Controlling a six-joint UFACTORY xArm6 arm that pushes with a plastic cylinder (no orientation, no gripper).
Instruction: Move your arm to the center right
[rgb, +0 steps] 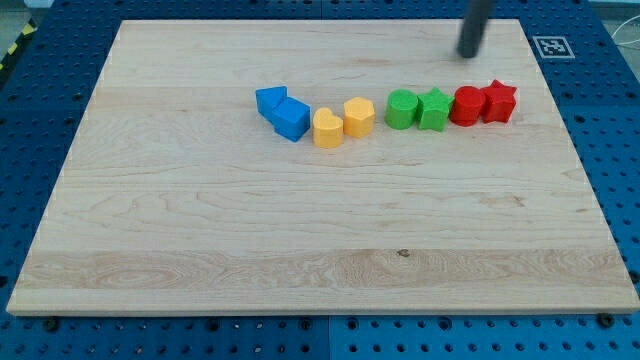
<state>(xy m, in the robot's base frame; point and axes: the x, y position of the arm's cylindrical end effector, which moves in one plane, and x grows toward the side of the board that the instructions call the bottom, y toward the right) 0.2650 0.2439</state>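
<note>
Nearest the camera: the near edge of the light wooden board, bare plank, sitting on a blue perforated table. Black-and-white marker tag at the board's far right corner.

Blocks lie in a rough row across the middle, slightly far of centre. Left to right: blue wedge-like block touching a blue cube; yellow heart-shaped block touching a yellow hexagonal block; small gap; green round block touching a green star-shaped block; red round block touching a red star-shaped block.

My tip is the lower end of a plain dark rod, no jaws, nothing held. It's at the far right of the board, beyond the red pair, just far of the red round block and apart from it. Not touching any block.

Centre right of the board is the stretch right of and nearer than the red star; my tip sits far and a little left of that.
</note>
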